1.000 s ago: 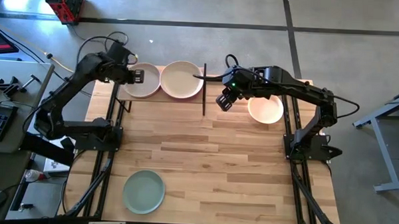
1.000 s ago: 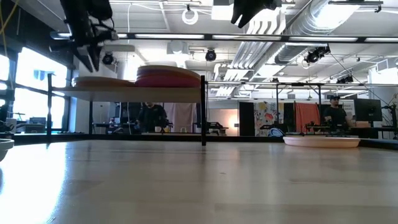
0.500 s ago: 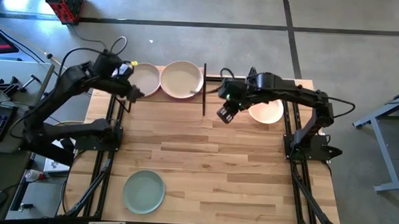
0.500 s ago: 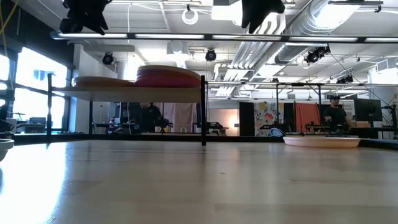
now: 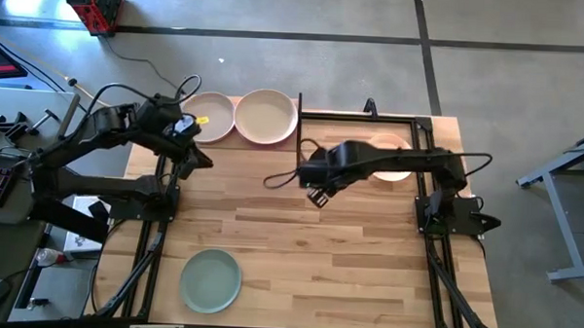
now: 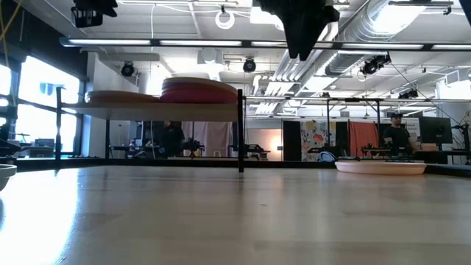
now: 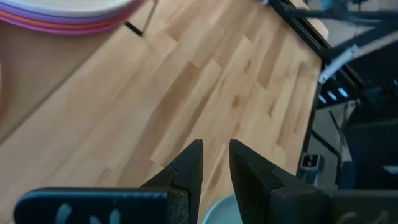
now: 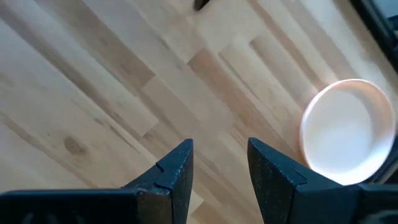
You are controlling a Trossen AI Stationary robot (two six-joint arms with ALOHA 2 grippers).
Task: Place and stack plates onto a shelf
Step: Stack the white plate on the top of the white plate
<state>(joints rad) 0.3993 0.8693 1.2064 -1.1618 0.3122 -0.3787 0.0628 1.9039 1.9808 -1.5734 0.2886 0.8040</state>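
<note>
High view showed 2 stacks on the shelf (image 5: 242,138), both grippers empty: left gripper (image 5: 202,161) fingers narrowly apart, right gripper (image 5: 316,195) fingers partly open. Next, probably, fetching the mint plate (image 5: 210,281) or peach plate (image 5: 393,158).

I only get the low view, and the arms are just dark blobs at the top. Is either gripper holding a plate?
Observer: No. The right gripper is open and empty, above bare tabletop wood.
Operator: What about the other one?
Observer: The left gripper is open and empty too. It hangs off the shelf, near the shelf's left end.
Operator: Are there plates not on the shelf?
Observer: Yes. A mint green plate lies alone on the left side of the table, near the edge farthest from the shelf.
</note>
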